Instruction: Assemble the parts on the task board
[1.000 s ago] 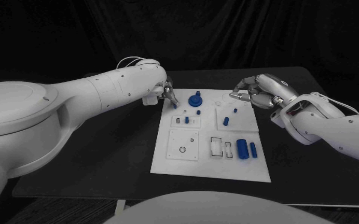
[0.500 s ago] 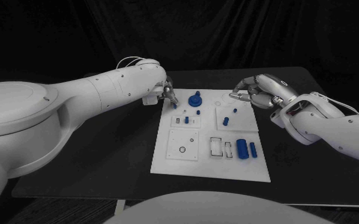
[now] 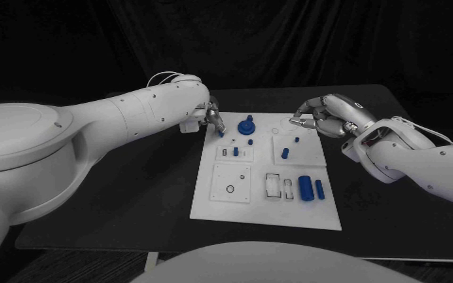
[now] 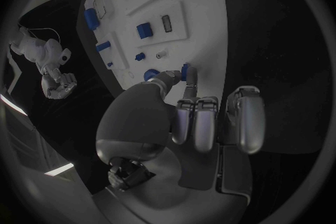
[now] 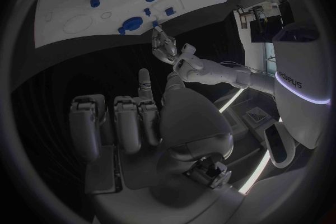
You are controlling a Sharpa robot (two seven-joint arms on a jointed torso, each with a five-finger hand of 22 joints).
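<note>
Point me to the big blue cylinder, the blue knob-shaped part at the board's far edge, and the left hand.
Big blue cylinder [image 3: 306, 187], head view: middle of its side.
Blue knob-shaped part [image 3: 246, 126], head view: its round top.
Left hand [image 3: 209, 118], head view: middle of the hand, at the board's far left corner.

The left hand [image 3: 209, 118] covers most of a small blue part [image 4: 185, 71] at the task board [image 3: 213, 207] corner; its fingers [image 4: 189, 83] seem to pinch it. The right hand [image 3: 319, 116] has curled fingers whose inside is hidden.
</note>
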